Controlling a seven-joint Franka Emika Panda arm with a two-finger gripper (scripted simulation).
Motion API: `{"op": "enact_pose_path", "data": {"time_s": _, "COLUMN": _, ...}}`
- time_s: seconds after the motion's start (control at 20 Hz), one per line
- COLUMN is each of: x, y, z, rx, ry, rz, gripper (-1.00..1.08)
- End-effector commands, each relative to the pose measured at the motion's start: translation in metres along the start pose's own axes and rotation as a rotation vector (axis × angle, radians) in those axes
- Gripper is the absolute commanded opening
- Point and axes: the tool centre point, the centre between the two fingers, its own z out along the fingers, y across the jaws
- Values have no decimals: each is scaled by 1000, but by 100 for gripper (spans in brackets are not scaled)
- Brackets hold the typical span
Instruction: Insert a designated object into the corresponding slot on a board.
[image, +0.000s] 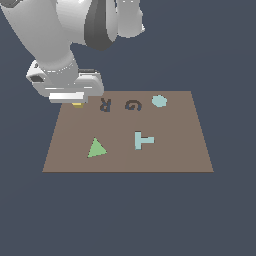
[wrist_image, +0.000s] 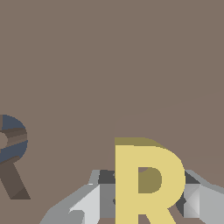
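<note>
The yellow R block sits between my gripper's two grey fingers, which press on its two sides. In the exterior view only a sliver of the yellow block shows under the gripper, over the far corner of the brown board on the exterior view's left. The dark R-shaped slot lies just to the exterior view's right of the gripper. It also shows at the edge of the wrist view, apart from the block.
A dark G-shaped recess and a pale teal disc lie along the board's far edge. A green triangle and a pale teal T lie nearer the front. The arm's white links rise above the far left corner.
</note>
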Motion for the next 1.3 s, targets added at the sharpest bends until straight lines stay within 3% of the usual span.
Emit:
{"op": "enact_pose_path", "data": {"time_s": 0.0, "x": 0, "y": 0, "z": 0, "rx": 0, "ry": 0, "rz": 0, "gripper": -100}}
{"op": "enact_pose_path", "data": {"time_s": 0.6, "x": 1, "y": -10, "z": -1, "rx": 0, "ry": 0, "rz": 6, "gripper": -100}}
{"op": "enact_pose_path", "data": {"time_s": 1.25, "x": 11, "y": -83, "z": -8, "rx": 0, "ry": 0, "rz": 55, "gripper": -100}}
